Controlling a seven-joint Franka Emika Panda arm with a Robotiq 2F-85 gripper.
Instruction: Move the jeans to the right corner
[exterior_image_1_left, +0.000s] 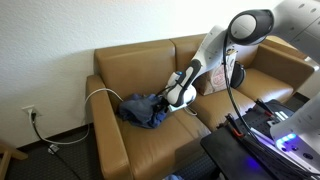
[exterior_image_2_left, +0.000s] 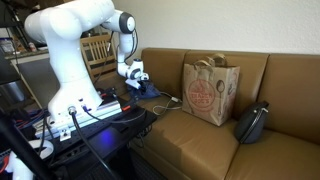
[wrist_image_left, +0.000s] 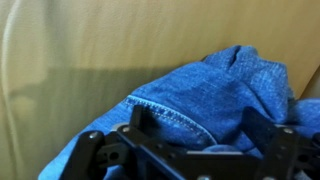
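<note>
Jeans (wrist_image_left: 215, 90): mid-blue denim, faded paler on the raised folds, with a pale stitched line along the seam. They read darker, near navy, in both exterior views.
Sofa (exterior_image_1_left: 130, 70): plain tan-brown, no pattern.
Arm (exterior_image_2_left: 75, 45): white shells, black at the joints.
Pincer (wrist_image_left: 200, 125): matt black.
Paper bag (exterior_image_2_left: 208, 90): kraft brown, round red print on its face.
Rounded bag (exterior_image_2_left: 252, 122) near it: black.
Wall (exterior_image_1_left: 50, 40): off-white.
Cable (exterior_image_1_left: 100, 93) over the sofa arm: white.
</note>
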